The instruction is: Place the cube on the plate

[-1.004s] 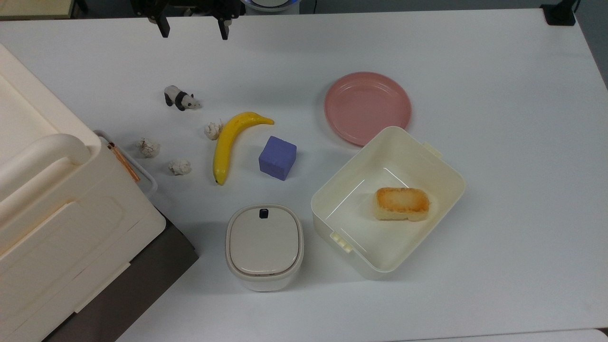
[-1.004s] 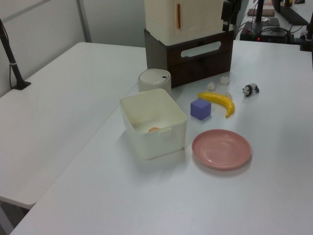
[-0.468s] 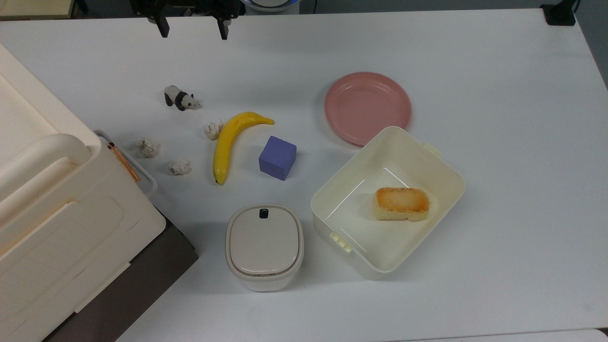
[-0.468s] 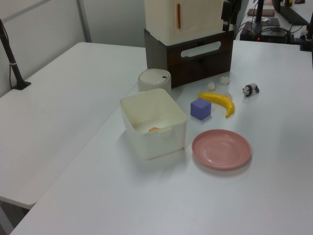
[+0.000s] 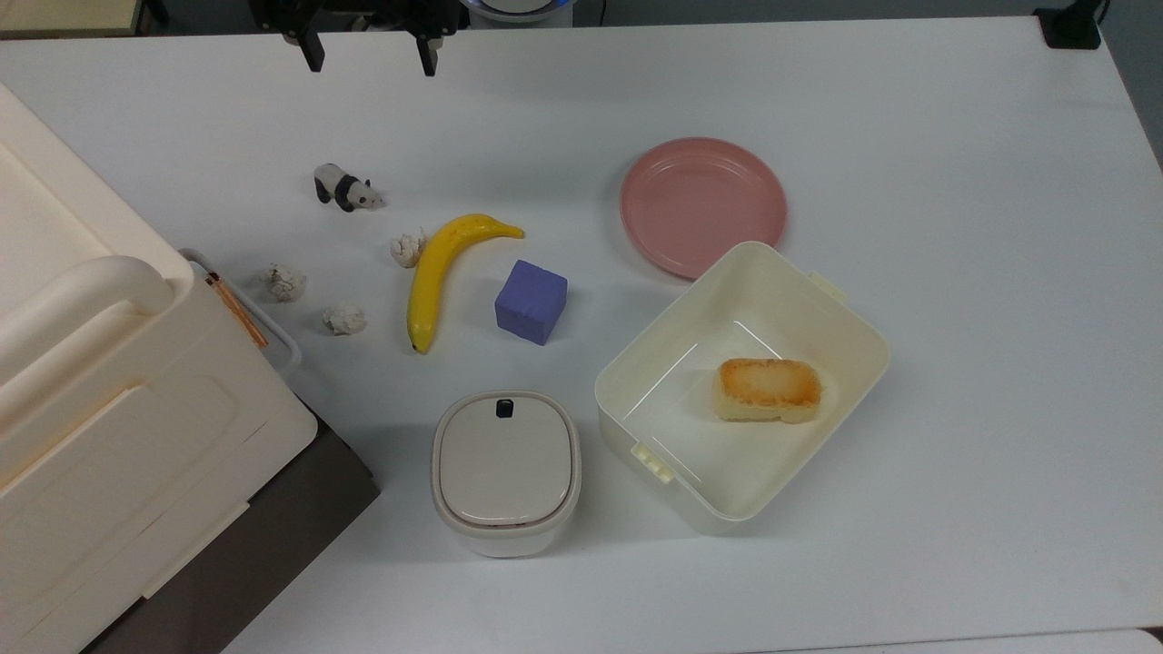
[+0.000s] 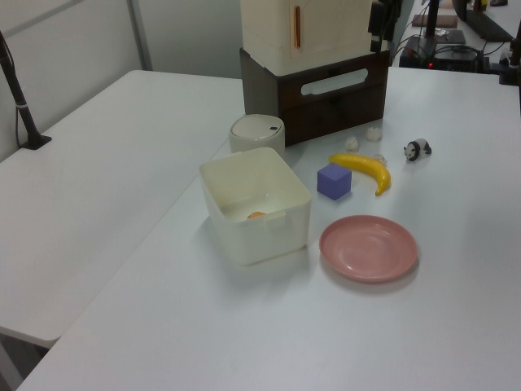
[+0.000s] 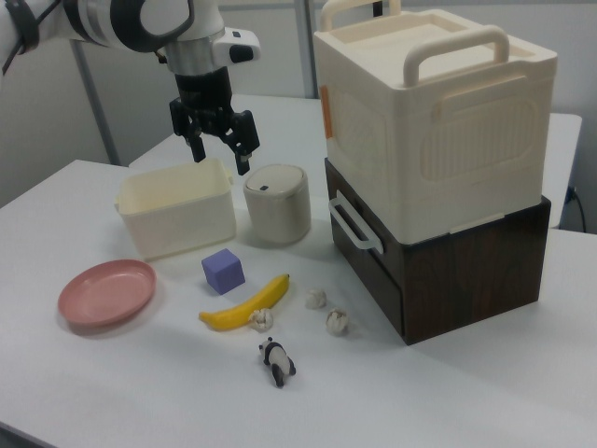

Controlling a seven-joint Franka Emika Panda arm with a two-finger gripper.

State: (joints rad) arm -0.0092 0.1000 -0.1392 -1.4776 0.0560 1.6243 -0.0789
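The blue-purple cube (image 5: 531, 302) (image 6: 334, 181) (image 7: 223, 271) rests on the white table between a banana and a cream container. The pink plate (image 5: 703, 205) (image 6: 369, 248) (image 7: 105, 293) lies bare, up and to the right of the cube in the top view. My gripper (image 5: 368, 60) (image 7: 220, 157) hangs open and holds nothing, high above the table at the top view's upper edge, well away from the cube.
A yellow banana (image 5: 442, 269) lies just left of the cube in the top view. The open cream container (image 5: 743, 381) holds a toasted bread block (image 5: 769, 390). Also present: a lidded pot (image 5: 505, 470), a panda figure (image 5: 345, 188), three crumpled balls (image 5: 342, 318), and a cream box on a dark crate (image 7: 438, 168).
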